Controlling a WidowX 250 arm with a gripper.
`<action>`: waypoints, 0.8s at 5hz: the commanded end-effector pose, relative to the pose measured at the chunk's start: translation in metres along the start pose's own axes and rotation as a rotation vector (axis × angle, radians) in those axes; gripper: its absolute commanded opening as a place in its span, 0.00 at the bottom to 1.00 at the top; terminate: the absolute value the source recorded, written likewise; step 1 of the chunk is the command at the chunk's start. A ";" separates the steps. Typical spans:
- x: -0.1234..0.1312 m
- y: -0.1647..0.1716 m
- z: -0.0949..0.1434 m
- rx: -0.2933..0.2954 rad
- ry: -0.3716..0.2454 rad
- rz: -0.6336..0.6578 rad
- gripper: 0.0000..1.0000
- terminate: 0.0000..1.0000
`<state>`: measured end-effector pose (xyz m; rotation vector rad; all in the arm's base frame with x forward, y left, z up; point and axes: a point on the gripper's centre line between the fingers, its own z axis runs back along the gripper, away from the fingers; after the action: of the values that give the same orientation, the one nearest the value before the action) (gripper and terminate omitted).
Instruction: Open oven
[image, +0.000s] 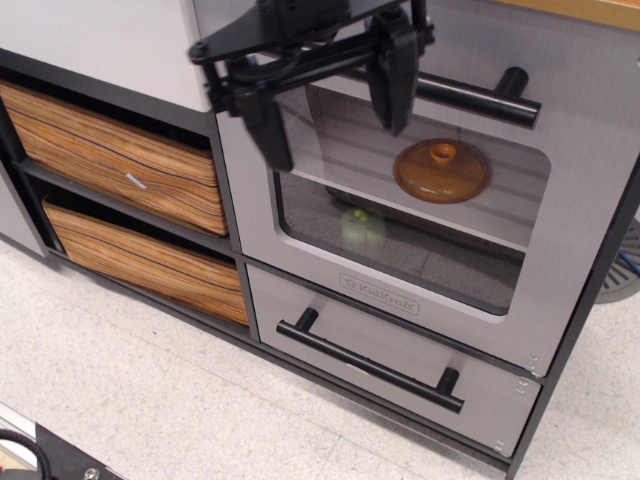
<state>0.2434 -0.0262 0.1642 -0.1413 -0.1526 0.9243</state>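
Observation:
The oven (580, 220) has a brushed-grey door with a rounded clear window (420, 230) and a "KidKraft" logo (378, 293). The door is shut. Its long black bar handle (470, 97) runs along the top of the door. My black gripper (335, 140) hangs in front of the door's upper left, with the jaws wide open and empty. The left finger (270, 130) is over the door's left edge. The right finger (393, 85) crosses the left part of the handle. The handle's left end is hidden behind the gripper.
Inside the oven an orange lid (441, 170) lies on the shelf and a green ball (363, 228) lies below. Under the door is a short grey drawer (320, 305) with a black bar handle (370, 365). Two orange wood-grain drawers (120, 160) (140, 255) sit at left. The floor (150, 400) is pale.

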 end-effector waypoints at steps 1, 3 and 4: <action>0.036 -0.022 -0.001 -0.140 -0.160 0.459 1.00 0.00; 0.053 -0.033 -0.015 -0.198 -0.207 0.553 1.00 0.00; 0.053 -0.037 -0.023 -0.205 -0.218 0.537 1.00 0.00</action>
<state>0.3103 -0.0110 0.1422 -0.2600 -0.4092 1.4688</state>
